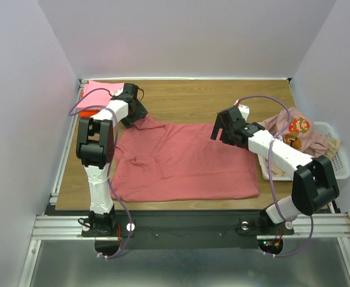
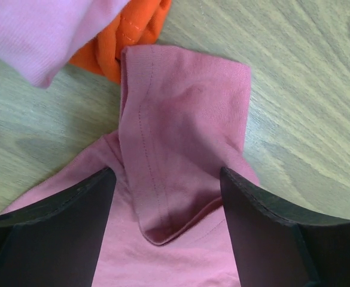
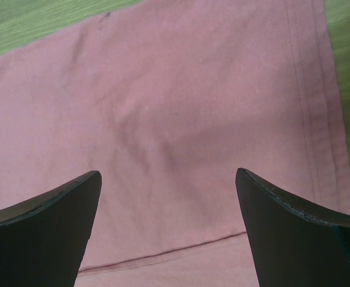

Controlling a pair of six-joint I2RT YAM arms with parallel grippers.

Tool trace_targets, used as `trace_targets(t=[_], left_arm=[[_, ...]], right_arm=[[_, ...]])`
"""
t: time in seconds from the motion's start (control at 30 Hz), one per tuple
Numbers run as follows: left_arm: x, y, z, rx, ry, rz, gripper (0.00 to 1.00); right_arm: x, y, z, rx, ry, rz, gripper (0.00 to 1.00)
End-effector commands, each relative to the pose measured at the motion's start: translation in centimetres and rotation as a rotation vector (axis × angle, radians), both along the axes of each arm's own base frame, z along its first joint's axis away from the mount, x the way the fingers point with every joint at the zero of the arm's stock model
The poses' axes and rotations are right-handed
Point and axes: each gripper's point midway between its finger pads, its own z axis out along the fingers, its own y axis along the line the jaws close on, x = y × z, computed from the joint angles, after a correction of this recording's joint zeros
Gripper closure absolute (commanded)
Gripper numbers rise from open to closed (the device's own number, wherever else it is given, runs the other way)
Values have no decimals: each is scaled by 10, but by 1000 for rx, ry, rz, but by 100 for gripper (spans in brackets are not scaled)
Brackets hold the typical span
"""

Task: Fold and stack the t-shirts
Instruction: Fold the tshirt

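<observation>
Red t-shirt (image 1: 186,161) is lying flat; I'm holding my left end effector (image 2: 166,176) and right end effector (image 3: 167,176) spread; pinching just the doubled sleeve (image 2: 180,119) risks bunching.

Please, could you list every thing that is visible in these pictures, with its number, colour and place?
rose-red t-shirt: 1, dusty rose-red, spread flat mid-table
light pink t-shirt: 1, light pink, far left corner, over the orange one
orange t-shirt: 1, bright orange, beneath it
printed t-shirt: 1, pale pink, crumpled in basket
beige cloth: 1, beige, in basket
basket: 1, white mesh, right side
table: 1, wood
left end effector: 1, black, open, over the rose-red sleeve
right end effector: 1, black, open, over that shirt's far right part
</observation>
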Motion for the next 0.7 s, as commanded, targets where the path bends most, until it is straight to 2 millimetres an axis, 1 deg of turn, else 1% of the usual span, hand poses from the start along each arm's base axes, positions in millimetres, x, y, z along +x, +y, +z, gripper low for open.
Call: trace_targets(t=[0.0,0.03,0.1,0.13,0.23,0.27,0.47,0.6,0.67], left_arm=[[16,-1,23,-12,-64,3,20],[17,0,24,-10,-68,5,22],[18,-1,24,-10,-66,5,23],[19,0,24,-9,-67,7,25],[22,-1,24,-10,-70,9,27],[23,-1,21,-10,-64,6,28],[25,-4,24,-23,-63,4,29],[27,-5,18,-22,-54,3,30],[28,-6,13,-23,-45,1,35]], right_arm=[[13,-3,15,5,-70,-20,0],[13,-2,14,5,-67,-15,0],[13,-2,13,4,-63,-16,0],[12,-2,11,3,-58,-12,0],[12,-2,10,3,-56,-14,0],[12,-2,9,3,-55,-13,0],[12,-3,9,0,-54,-15,0],[12,-3,8,-1,-53,-15,0],[12,-4,7,-1,-51,-15,0]])
